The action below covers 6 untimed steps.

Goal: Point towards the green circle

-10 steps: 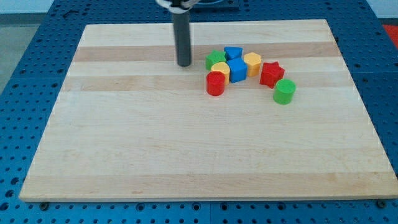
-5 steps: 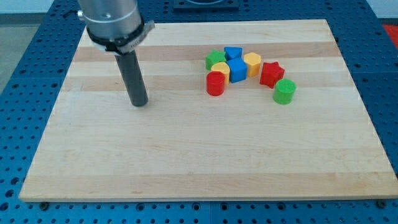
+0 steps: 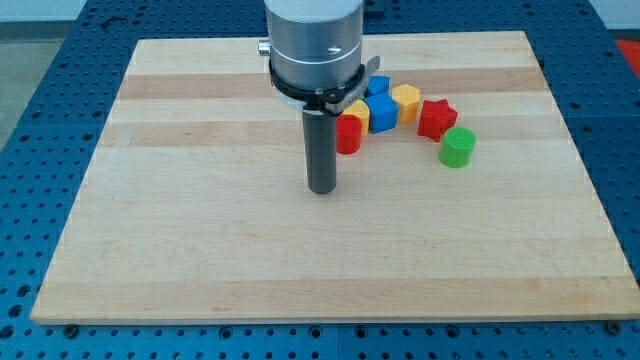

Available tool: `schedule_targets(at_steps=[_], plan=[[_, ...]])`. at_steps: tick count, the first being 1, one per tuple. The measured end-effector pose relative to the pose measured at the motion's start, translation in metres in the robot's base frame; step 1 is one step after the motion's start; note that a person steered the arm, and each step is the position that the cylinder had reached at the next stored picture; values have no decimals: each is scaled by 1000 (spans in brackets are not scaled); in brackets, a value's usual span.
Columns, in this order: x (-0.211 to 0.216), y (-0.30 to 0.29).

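Green circle, a short upright cylinder with its round face up, sits on the view's right part of the wooden board, at the lower right end of the block cluster and slightly apart from the rest. Being round, it points no particular way; its axis stands vertical.

Going from the view's left: the left half of the board is bare wood, and the whole lower half is open too, right down to the bottom edge. My tip rests on the board near the middle, below and to the left of the cluster, with the rod rising straight up into the grey arm housing that hides part of the blocks behind it. The rod carries nothing and touches no block; the red cylinder is the nearest, just up and right of the tip.

Further right come a yellow block, partly hidden, a blue cube, another blue block behind it, a yellow hexagon-like block, then the red star, which is just above and left of the green circle. Open board lies between the tip and the green circle, and bare wood runs from the circle to the right edge.
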<state>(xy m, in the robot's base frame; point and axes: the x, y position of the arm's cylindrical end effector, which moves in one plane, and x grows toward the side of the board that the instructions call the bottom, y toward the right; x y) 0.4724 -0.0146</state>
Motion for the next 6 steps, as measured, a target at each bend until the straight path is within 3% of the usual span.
schedule_targets(at_steps=[1, 3, 6], plan=[[0, 4], [0, 88], [0, 107]])
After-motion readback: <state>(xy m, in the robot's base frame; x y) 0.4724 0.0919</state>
